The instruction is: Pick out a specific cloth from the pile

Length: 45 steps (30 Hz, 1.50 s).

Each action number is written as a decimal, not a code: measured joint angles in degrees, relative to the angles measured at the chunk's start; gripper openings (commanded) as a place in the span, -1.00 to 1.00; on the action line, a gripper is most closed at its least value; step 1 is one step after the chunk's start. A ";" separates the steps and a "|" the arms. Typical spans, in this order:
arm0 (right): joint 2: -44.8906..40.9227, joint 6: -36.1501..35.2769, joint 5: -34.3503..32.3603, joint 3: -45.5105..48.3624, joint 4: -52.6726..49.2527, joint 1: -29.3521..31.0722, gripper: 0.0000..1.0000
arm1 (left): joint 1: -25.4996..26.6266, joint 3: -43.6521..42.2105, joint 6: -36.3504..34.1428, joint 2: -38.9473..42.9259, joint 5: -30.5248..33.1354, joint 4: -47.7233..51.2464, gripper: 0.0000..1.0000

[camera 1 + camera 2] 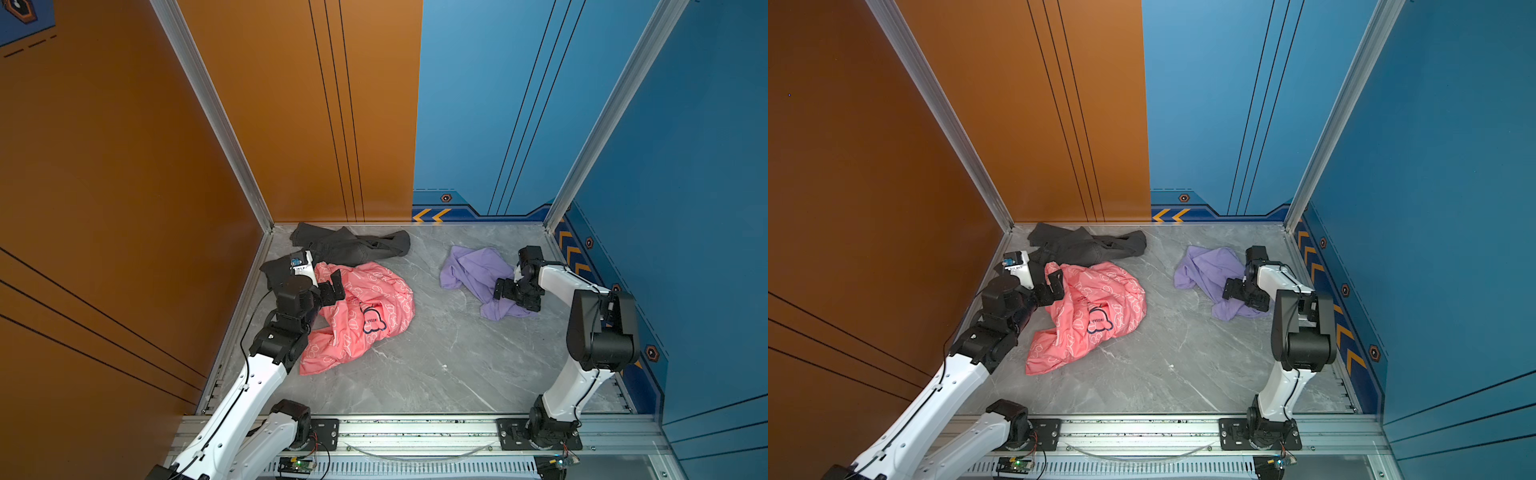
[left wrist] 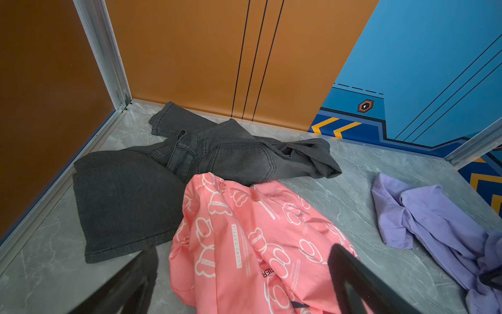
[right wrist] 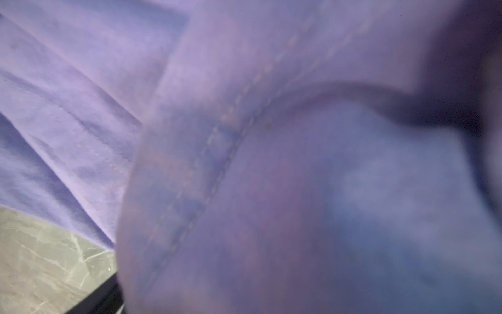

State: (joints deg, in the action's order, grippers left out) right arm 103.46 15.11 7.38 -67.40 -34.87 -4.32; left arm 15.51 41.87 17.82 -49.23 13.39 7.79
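Note:
The cloth [image 1: 469, 266] [image 1: 1204, 266], plain lilac, lies crumpled on the right of the floor, apart from the pile. My right gripper [image 1: 515, 297] [image 1: 1244, 295] sits low on its right-hand end with jaws spread, open. Lilac fabric [image 3: 81, 108] fills the right wrist view; only a dark finger [image 3: 103, 296] shows. The pile on the left is a coral-pink printed garment [image 1: 365, 307] [image 2: 244, 231] overlapping a charcoal-grey one [image 1: 353, 245] [image 2: 217, 152]. My left gripper [image 1: 334, 286] [image 2: 244, 285] hangs open over the pink garment, gripping nothing.
Orange walls [image 1: 124, 166] close the left and back-left, blue walls [image 1: 685, 166] the back-right and right. Bare grey marble floor [image 1: 436, 353] lies between the two heaps and toward the front rail [image 1: 415, 432].

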 measured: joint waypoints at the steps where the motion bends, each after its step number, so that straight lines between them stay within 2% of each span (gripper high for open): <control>1: -0.39 -0.02 0.48 0.24 0.17 -0.28 1.00 | -0.15 0.00 0.00 0.00 -0.09 0.00 0.96; 5: -4.44 0.00 1.88 1.79 0.17 -0.76 1.00 | -1.09 0.00 -0.04 0.00 -0.09 0.39 0.96; 8: -10.56 0.44 2.62 2.08 -0.02 -0.79 1.00 | -2.19 0.00 -0.07 0.02 0.09 0.87 0.96; 14: -28.61 1.73 3.61 4.63 4.20 -0.02 1.00 | -5.60 -2.69 -0.90 0.48 1.90 0.13 0.96; 19: -43.58 1.68 2.73 15.56 13.77 0.57 1.00 | -9.73 -9.70 -1.18 0.92 3.23 -5.44 0.96; 23: -49.81 1.62 0.04 27.19 23.85 0.57 1.00 | -12.57 -16.13 -1.36 0.50 4.76 -12.39 0.96; 28: -47.82 0.04 -3.56 38.51 35.91 0.57 1.00 | -13.75 -21.14 -2.14 -5.31 9.92 -21.97 0.96; 34: -41.33 -5.97 -6.03 45.40 49.55 0.50 1.00 | -13.70 -24.81 -5.86 -15.74 13.55 -34.34 0.96; 39: -36.00 -8.17 -6.01 49.09 60.76 0.13 1.00 | -12.79 -25.81 -9.53 -21.42 13.70 -42.29 0.96; 45: -28.22 -9.40 -4.48 49.55 72.91 0.46 1.00 | -11.67 -25.83 -14.03 -22.91 11.82 -48.68 0.96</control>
State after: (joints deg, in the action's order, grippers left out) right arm 75.24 5.72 2.90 -17.85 38.04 -3.86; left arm 3.84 16.03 3.79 -72.14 25.21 -40.88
